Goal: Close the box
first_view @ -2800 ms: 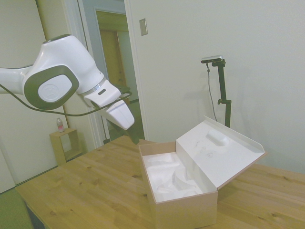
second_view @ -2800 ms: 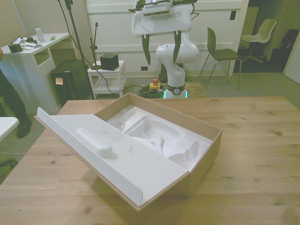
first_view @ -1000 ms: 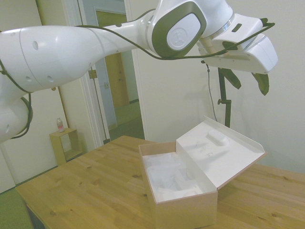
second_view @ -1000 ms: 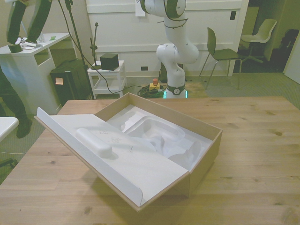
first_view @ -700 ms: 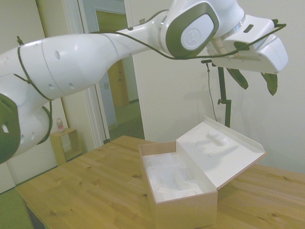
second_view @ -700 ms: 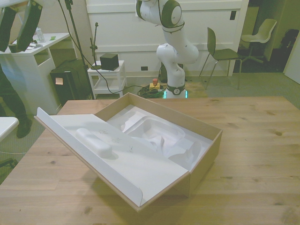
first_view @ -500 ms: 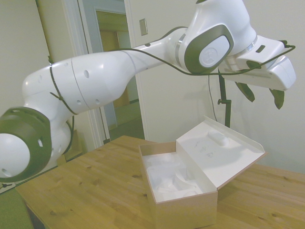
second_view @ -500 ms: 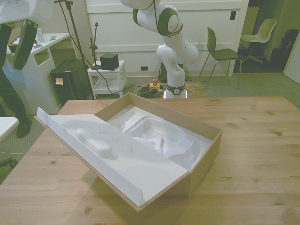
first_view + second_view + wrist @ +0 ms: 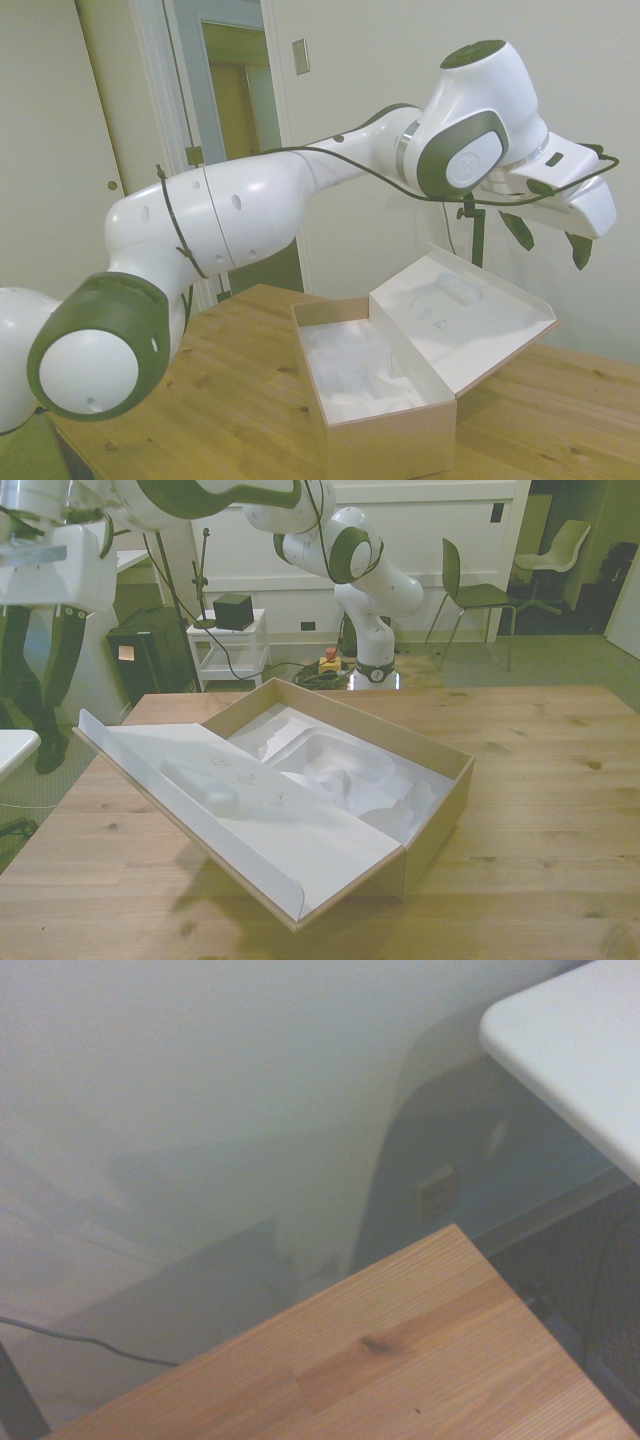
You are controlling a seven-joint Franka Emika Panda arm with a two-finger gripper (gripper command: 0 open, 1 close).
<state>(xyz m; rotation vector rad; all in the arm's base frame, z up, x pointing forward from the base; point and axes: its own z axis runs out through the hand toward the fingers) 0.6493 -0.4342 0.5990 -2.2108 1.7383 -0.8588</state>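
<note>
Room: a pale-walled room with a doorway behind, and a wooden table (image 9: pixel 540 780) filling the foreground.
Gripper: the gripper (image 9: pixel 549 239) hangs in the air, beyond the raised edge of the lid and above it, touching nothing; its two dark fingers (image 9: pixel 520 230) point downward with a wide gap between them, empty.
Gripper, front view: it (image 9: pixel 40 665) sits at the front view's far left, outside the table's edge, higher than the lid.
Lid: the hinged lid (image 9: pixel 215 805) is open, tilted up and out from the box's long side toward the front view's left; its white inner face shows a raised moulded bump.
Box: the box (image 9: pixel 385 440) stands on the table, near the middle, pinkish-tan outside; a white moulded insert (image 9: pixel 345 775) fills the inside.
Wrist view: only a table corner (image 9: pixel 400 1360), a wall and a white surface; the box is not in it.
Handling, as a judgement: the cardboard is likely light and fairly stiff, though the flap could flex or crease under a hard push. The best contact is probably the lid's outer face near its free edge, pushed up and over the hinge. The light box may slide.
Progress: closing has not yet begun.
</note>
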